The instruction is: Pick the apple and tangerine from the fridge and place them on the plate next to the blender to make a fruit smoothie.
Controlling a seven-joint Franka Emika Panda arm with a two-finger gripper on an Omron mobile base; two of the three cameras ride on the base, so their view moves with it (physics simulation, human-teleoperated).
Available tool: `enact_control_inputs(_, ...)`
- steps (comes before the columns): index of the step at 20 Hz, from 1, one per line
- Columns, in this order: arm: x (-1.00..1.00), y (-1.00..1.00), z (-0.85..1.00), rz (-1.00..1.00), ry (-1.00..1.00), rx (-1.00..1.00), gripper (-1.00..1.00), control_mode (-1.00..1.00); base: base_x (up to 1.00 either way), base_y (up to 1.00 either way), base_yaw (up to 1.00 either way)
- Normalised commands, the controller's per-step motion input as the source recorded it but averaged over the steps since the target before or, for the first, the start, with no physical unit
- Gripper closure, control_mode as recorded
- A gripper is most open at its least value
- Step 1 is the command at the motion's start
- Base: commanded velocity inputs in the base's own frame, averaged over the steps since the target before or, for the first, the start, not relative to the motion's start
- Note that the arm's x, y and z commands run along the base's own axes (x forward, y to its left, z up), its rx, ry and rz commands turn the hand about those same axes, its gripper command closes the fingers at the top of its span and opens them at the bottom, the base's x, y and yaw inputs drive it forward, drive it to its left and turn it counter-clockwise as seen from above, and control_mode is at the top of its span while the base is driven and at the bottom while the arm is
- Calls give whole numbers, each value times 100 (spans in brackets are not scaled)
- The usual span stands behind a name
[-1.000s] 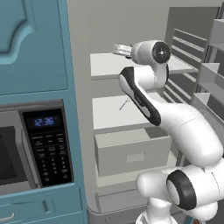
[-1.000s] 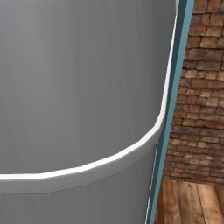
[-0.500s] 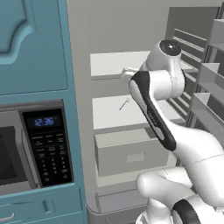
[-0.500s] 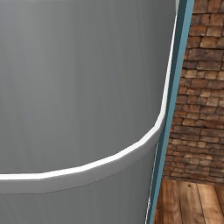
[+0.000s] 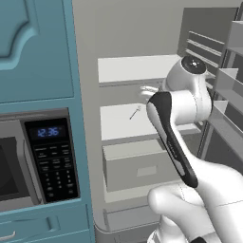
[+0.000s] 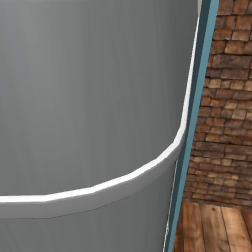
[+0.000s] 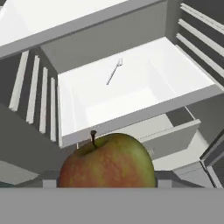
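The apple (image 7: 107, 162), red-brown with greenish patches and a short stem, sits right at the hand camera and hides the fingertips. It hangs in front of the open fridge (image 7: 131, 92), so my gripper is shut on the apple. From the left base view the gripper (image 5: 144, 89) pokes out left of the wrist, between the upper shelf (image 5: 137, 68) and the middle shelf (image 5: 124, 122). The tangerine, the plate and the blender are out of view.
A fork (image 5: 134, 112) lies on the middle shelf. Below it is the grey drawer (image 5: 137, 163). The door racks (image 5: 228, 95) stand close on the right, and the teal cabinet with the microwave (image 5: 33, 161) on the left. The fridge door's grey outside (image 6: 88, 98) is near.
The hand has come down from the upper shelf level and moved right, towards the front of the fridge, with the arm folding in front of it.
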Motion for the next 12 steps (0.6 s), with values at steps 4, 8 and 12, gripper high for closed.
enact_control_inputs(4,-50,0,-4,0,0,2,100,100,-50,4,0)
enact_control_inputs(8,0,0,0,0,0,0,100,100,-87,80,4)
enact_control_inputs(12,0,0,0,0,0,0,100,100,-44,100,19)
